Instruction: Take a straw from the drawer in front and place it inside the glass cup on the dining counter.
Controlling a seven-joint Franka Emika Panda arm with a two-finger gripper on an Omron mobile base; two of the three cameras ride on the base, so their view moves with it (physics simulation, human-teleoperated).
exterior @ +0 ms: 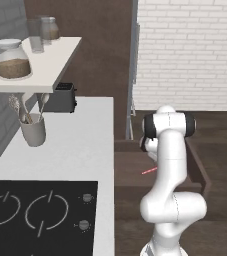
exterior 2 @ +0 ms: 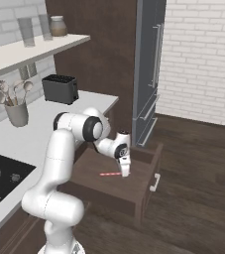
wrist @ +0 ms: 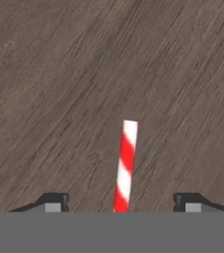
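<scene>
**Gripper poised over the straw in the open drawer**

Left base view. The straw [exterior: 149, 171] is lying flat on the floor of the drawer [exterior: 197, 165], at centre-right of the frame, and is showing as a short pink-red line just left of the white forearm. The arm is hiding the gripper itself here. The drawer's dark walls are rising to the right of the arm, and a white counter [exterior: 70, 145] with a black cooktop [exterior: 40, 215] is filling the lower left.

Right base view. The gripper [exterior 2: 125, 171] is pointing downward at centre frame, its tip sitting at the right end of the straw [exterior 2: 109, 174], which is running leftward from it, roughly level in the frame. The drawer [exterior 2: 148, 186] is standing pulled out, with bare floor around the straw and its front panel lying toward the lower right.

Hand view. The straw [wrist: 125, 165] is lying midway between the two fingertips [wrist: 54, 201], its long axis running up the frame, crosswise to the closing direction. The jaws are standing wide, well apart from the straw on either side, holding nothing. Judged from this, a straight closure should catch it; the drawer walls look far enough off not to hinder.
</scene>
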